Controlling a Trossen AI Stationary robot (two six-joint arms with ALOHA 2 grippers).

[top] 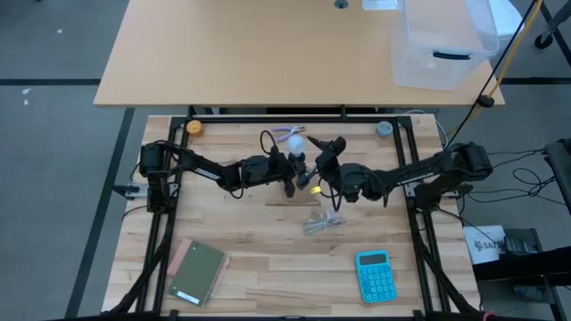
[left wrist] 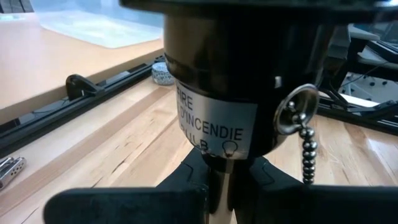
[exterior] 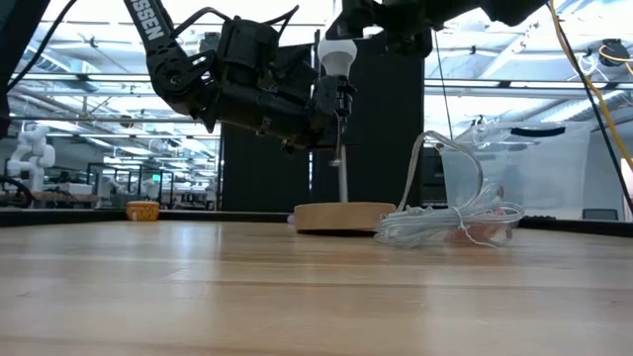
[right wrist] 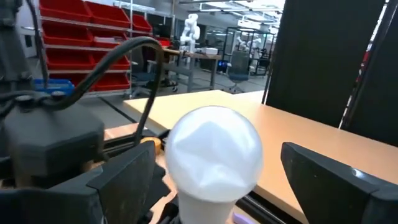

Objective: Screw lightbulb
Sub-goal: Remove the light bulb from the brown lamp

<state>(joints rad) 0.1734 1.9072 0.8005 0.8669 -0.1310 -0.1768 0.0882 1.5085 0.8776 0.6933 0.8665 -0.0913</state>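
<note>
1. Low view: we see the bulb sitting upright on top of the black socket, which stands on a thin rod above a round wooden base on the counter.
2. Our left gripper has its jaws closed nearly tight on the lamp's stem just under the socket; in the left wrist view the socket with its label fills the picture, and a bead chain hangs at its side.
3. Our right gripper sits around the bulb with its jaws spread wide, one finger on each side; we cannot tell whether the fingers touch the glass.
4. From the high view, both arms meet near the counter's middle, the left gripper and the right gripper close together, with the bulb between them.
5. A clear wrapper lies just in front of the lamp, a blue calculator at the near right and a green notebook at the near left.
</note>
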